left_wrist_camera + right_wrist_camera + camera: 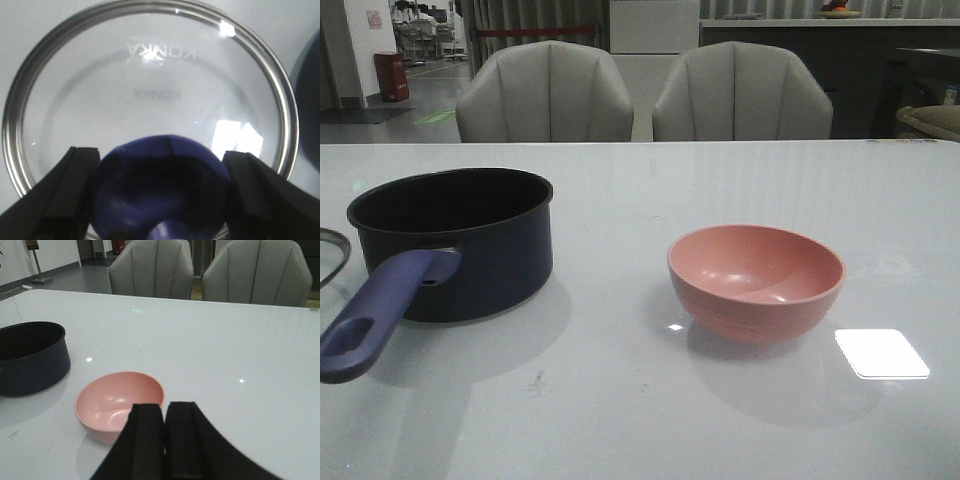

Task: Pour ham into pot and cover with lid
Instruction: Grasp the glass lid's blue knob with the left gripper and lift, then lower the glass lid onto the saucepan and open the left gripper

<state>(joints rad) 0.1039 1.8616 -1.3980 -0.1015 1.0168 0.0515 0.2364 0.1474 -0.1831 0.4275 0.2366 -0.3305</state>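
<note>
The clear glass lid (150, 100) with a silver rim fills the left wrist view, and only its edge (328, 250) shows at the far left of the front view, on the table. My left gripper (160, 192) is shut on the lid's dark blue knob (160, 185), one black finger pressed to each side. The navy pot (460, 240) stands at the left with its purple-blue handle (375, 315) pointing toward me. Its inside is black, and the ham is hidden. My right gripper (165, 440) is shut on nothing, hovering on the near side of the pink bowl (119, 402).
The pink bowl (756, 280) stands empty at centre right of the white table (640, 420). Two grey chairs (545, 90) stand behind the far edge. A bright patch of reflected light (881, 353) lies to the right of the bowl.
</note>
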